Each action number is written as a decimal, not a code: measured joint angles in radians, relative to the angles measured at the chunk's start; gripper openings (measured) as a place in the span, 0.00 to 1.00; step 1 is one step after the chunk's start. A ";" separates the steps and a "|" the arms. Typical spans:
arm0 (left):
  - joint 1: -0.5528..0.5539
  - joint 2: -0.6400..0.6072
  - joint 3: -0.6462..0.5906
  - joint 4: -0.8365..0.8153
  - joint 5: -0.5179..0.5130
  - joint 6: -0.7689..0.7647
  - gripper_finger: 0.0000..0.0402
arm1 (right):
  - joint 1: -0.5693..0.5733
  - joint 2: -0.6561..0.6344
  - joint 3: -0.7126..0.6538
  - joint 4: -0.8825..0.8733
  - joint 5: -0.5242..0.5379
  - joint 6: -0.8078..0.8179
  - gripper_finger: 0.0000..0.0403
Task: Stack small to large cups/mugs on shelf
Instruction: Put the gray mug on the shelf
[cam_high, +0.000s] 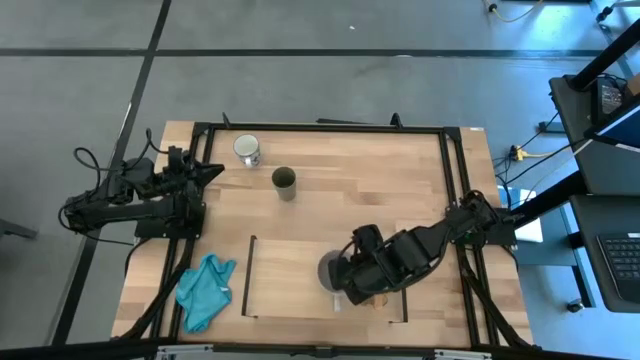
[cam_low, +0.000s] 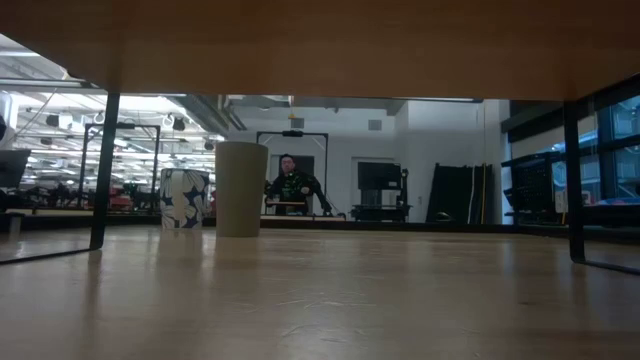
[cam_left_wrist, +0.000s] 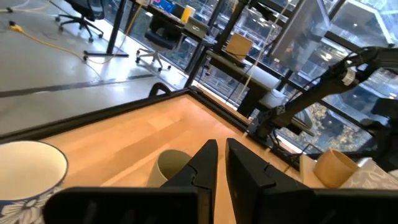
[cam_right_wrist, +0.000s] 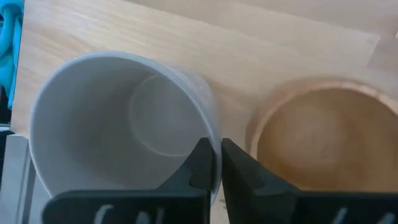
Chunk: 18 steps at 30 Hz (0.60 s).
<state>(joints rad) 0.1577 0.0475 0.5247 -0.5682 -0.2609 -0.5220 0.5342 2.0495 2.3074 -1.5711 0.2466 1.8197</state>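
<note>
Four drinking vessels are on the table: one white mug with a blue pattern (cam_high: 246, 150), one pale khaki cup (cam_high: 284, 182), one grey mug (cam_high: 331, 270) and one tan wooden cup (cam_right_wrist: 317, 140). Two of them stand on the single light-wood shelf (cam_high: 285, 275), two on the bare tabletop (cam_high: 380, 170). One teal cloth (cam_high: 204, 290) lies beside the shelf. Two dark robot arms work the table, and one person (cam_low: 292, 185) is visible in the room behind.
</note>
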 joint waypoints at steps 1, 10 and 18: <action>0.000 0.000 0.000 0.000 0.010 0.000 0.07 | 0.005 0.000 0.000 0.000 0.004 0.011 0.05; 0.000 0.000 0.000 0.000 0.030 0.001 0.07 | 0.040 0.000 0.000 0.000 0.006 0.060 0.08; 0.000 0.000 0.000 0.000 0.030 0.001 0.07 | 0.036 0.000 0.000 0.000 0.009 0.034 0.09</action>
<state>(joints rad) 0.1574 0.0475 0.5247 -0.5682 -0.2306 -0.5209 0.5700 2.0495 2.3074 -1.5710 0.2558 1.8536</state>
